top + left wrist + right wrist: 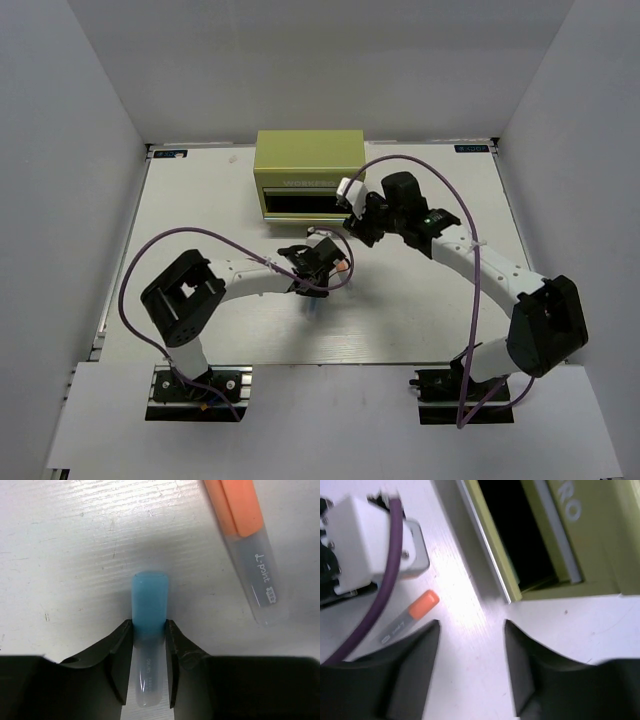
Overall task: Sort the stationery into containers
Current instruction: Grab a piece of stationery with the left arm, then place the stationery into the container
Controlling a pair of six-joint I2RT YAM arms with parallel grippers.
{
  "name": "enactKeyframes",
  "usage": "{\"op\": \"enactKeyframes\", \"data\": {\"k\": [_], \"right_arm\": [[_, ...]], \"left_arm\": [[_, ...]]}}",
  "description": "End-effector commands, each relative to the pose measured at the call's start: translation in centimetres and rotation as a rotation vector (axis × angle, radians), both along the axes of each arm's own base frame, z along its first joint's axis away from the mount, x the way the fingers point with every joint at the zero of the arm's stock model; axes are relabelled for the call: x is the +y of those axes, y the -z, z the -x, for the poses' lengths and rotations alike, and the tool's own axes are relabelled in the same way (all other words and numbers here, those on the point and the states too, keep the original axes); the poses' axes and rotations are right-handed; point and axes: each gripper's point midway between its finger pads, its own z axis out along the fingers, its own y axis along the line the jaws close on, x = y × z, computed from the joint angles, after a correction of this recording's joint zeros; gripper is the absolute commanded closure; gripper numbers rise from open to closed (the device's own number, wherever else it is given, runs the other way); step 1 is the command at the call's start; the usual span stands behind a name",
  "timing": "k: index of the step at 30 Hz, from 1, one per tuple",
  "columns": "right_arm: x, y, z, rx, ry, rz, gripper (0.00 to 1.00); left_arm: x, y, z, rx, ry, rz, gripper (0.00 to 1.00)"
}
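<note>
Pinching the light blue pen (149, 607) from both sides, the left claw (149, 630) has its two dark fingers (117, 655) closed to the width of the barrel, touching it just behind the blue cap. The cap sticks out past the fingertips over the white table (60, 555). The clear barrel runs back between the fingers, and its far end shows just above the bottom edge of the wrist view. The small print on the barrel is too faint to read. Whether the pen rests on the table or hangs just above it cannot be told.

Near it, up and to the right, lies the orange-capped pen (247, 545), apart from the blue one. Its cap runs out of the top of the view, and the lettering on its barrel ends in "point".

In the overhead view the left wrist covers the fingers and part of the blue pen, in front of the yellow-green tool chest (308, 160).

The right claw (472, 630) is spread wide with only bare table between its blurred fingers, holding nothing. Beyond it is a corner of the chest with a dark opening (510, 530) whose inside is too black to see into. The letters on the chest's front are cut off. At the left edge a white block (365, 535) with a purple cable (395, 545) hides part of the table.
</note>
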Motion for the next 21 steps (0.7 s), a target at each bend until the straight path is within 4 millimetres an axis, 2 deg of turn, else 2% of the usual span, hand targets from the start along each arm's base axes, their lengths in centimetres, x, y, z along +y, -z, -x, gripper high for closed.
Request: {"op": "enactKeyframes", "data": {"k": [1,2,4,5,6,8,9,12,16,18,20,21], "right_arm": [[-1.3,0.2,0.8,0.041,0.057,-0.036,0.37],[-1.6,0.4,1.0,0.054,0.072,-0.042,0.29],[-2.7,1.1,1.4,0.084,0.112,-0.048,0.22],[-3.1,1.4,2.1,0.106,0.118,-0.055,0.22],[-3.5,2.2,2.4,0.132,0.134,-0.054,0.22],[-4.2,2.3,2.4,0.147,0.168,-0.072,0.22],[-4.5,2.7,2.8,0.153,0.173,-0.073,0.24],[-5.6,2.8,2.7,0.165,0.223,-0.091,0.25],[-6.9,3.5,2.7,0.196,0.280,-0.102,0.36],[-7.2,3.3,2.7,0.193,0.301,-0.117,0.45],[-7.3,3.7,3.0,0.197,0.302,-0.120,0.51],[-7.4,3.8,3.0,0.202,0.308,-0.121,0.52]], "left_arm": [[1.6,0.3,0.5,0.002,-0.017,-0.069,0.62],[1.8,-0.8,-0.1,-0.026,-0.035,-0.049,0.65],[1.7,-1.9,-0.7,-0.051,-0.035,-0.024,0.71],[1.8,-3.4,-1.9,-0.100,-0.044,-0.019,0.82],[1.4,-4.0,-2.3,-0.113,-0.037,-0.007,0.88],[1.7,-5.4,-3.6,-0.130,-0.071,-0.005,1.00],[0.6,-7.0,-4.5,-0.159,-0.074,0.032,1.00],[-0.5,-9.2,-6.4,-0.168,-0.143,0.145,1.00],[-1.4,-11.3,-8.7,-0.186,-0.254,0.301,1.00],[-2.3,-13.3,-10.3,-0.219,-0.320,0.419,1.00],[-1.7,-13.8,-11.6,-0.244,-0.409,0.489,1.00],[-2.4,-15.9,-12.4,-0.284,-0.477,0.616,1.00]]}}
